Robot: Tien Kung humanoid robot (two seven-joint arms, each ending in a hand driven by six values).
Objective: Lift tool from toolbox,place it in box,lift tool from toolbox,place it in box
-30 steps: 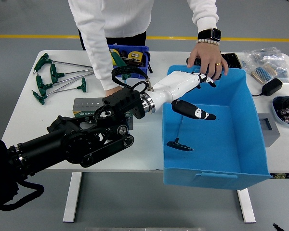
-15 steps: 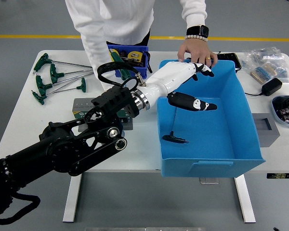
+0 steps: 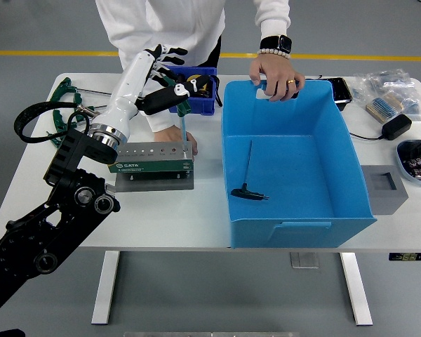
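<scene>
On the desk's (image 3: 161,210) left, green T-handle tools (image 3: 59,126) lie. Left robot hand (image 3: 161,74) hovers above the grey toolbox (image 3: 153,165) near the small blue bin (image 3: 196,91), fingers spread, holding nothing. One T-handle tool (image 3: 247,188) lies inside the blue box (image 3: 295,225). Person's hand (image 3: 275,70) grips the box's far rim.

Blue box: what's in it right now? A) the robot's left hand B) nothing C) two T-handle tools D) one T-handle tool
D: a single T-handle tool lies on the floor of the blue box; the left hand is over by the tool rack, outside the box.
</scene>
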